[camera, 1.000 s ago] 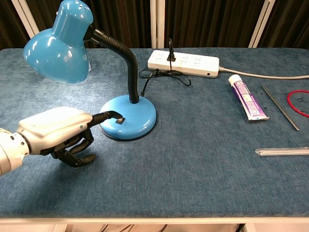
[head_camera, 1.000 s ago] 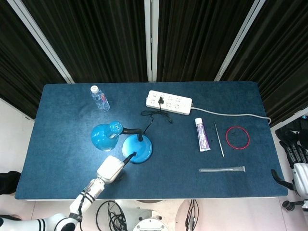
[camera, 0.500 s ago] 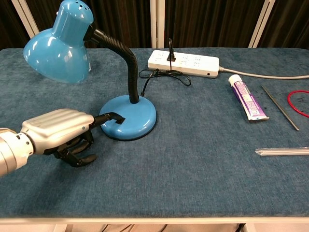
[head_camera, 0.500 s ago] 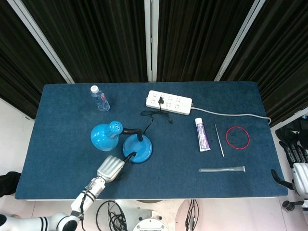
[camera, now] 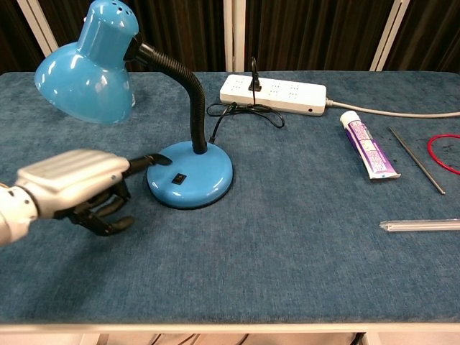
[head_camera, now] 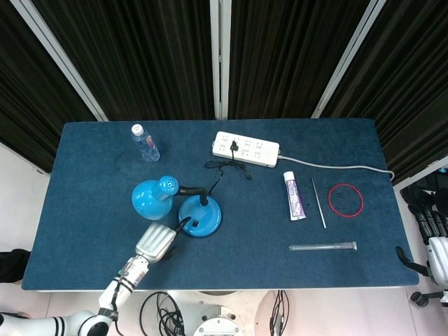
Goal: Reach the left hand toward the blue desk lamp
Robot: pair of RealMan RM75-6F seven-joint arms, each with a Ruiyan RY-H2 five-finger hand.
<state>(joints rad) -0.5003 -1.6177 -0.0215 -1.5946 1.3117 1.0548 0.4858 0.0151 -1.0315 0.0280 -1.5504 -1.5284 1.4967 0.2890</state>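
The blue desk lamp [camera: 192, 177] stands left of the table's middle, its shade [camera: 85, 69] bent over to the left on a black gooseneck; in the head view the lamp's base [head_camera: 201, 217] lies just right of my left hand [head_camera: 155, 241]. In the chest view my left hand [camera: 72, 180] hovers low at the base's left side. One dark finger [camera: 147, 160] points out and reaches the base's left rim; the others curl under, holding nothing. My right hand [head_camera: 428, 218] hangs off the table's right edge, empty, fingers apart.
The lamp's cord runs to a white power strip [camera: 273, 90] at the back. A toothpaste tube [camera: 368, 147], a thin rod [camera: 417, 169], a red ring [camera: 445, 152] and a clear tube [camera: 420, 225] lie to the right. A water bottle [head_camera: 145, 142] stands at the back left.
My left hand has slid left and slightly back. Its pointing fingertip has come off the top of the lamp base near the switch and now sits at the base's left rim.
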